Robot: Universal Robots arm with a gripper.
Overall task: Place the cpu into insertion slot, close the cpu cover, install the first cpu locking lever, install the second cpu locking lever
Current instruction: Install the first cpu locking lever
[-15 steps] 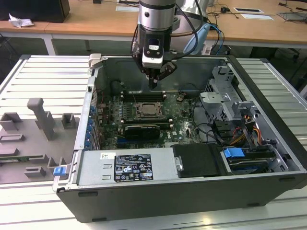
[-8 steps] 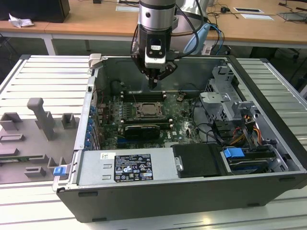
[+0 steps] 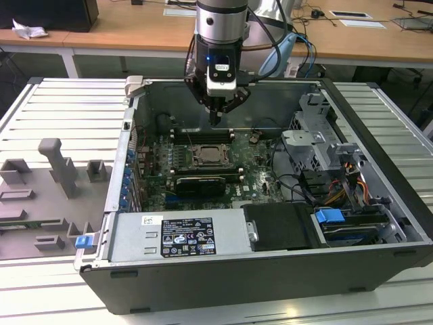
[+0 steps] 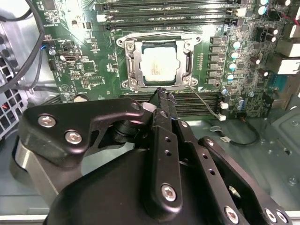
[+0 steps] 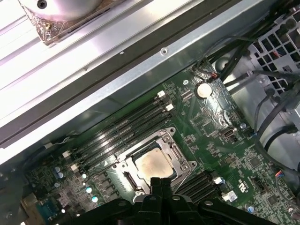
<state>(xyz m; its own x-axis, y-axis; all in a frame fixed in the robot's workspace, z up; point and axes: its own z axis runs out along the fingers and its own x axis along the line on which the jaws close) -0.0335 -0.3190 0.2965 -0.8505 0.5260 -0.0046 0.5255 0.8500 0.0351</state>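
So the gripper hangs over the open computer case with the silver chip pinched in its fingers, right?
Not quite. The gripper does hang over the open case, but it pinches nothing: in the second wrist view the cpu lies seated on the green board, framed by the cpu cover.

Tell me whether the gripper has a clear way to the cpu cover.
Likely yes: the gripper hangs near the cpu cover, jaws shut, with nothing between them in the second wrist view.
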